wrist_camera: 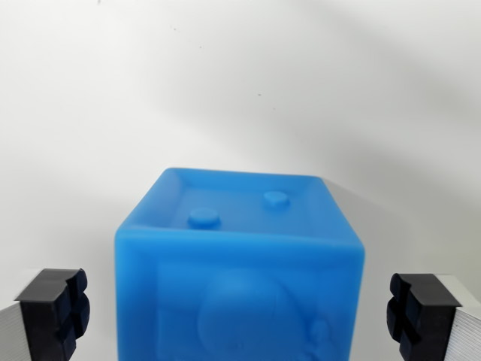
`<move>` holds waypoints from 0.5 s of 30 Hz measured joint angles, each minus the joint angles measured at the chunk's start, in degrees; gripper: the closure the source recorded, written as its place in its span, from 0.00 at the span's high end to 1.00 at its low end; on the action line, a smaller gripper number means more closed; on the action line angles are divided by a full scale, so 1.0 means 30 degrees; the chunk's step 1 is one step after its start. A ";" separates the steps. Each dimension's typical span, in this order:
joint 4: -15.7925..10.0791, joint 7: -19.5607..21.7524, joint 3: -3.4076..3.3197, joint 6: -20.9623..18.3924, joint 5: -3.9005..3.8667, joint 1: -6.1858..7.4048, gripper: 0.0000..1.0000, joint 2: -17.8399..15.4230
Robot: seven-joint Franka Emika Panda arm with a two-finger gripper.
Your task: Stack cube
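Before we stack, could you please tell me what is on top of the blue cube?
The blue cube has only two small round studs on its recessed top; no other block sits there. What lies under it is hidden by the cube itself.

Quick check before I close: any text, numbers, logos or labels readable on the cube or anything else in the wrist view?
None readable.
The blue cube shows no letters or numbers: its top face has two raised round studs, and its front face has a rounded embossed figure, cut off by the frame's bottom edge, not text.
The black pads of the gripper carry no markings.
The white surface is blank apart from a few tiny specks.
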 joint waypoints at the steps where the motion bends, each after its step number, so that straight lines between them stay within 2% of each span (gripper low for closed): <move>1: 0.0053 -0.0002 0.0038 0.0148 0.0000 -0.0039 1.00 0.0204; 10: 0.0289 -0.0003 0.0231 0.0718 0.0001 -0.0234 1.00 0.0972; 11: 0.0299 -0.0003 0.0236 0.0736 0.0001 -0.0239 0.00 0.0999; 15: 0.0305 -0.0002 0.0243 0.0746 0.0001 -0.0240 0.00 0.1007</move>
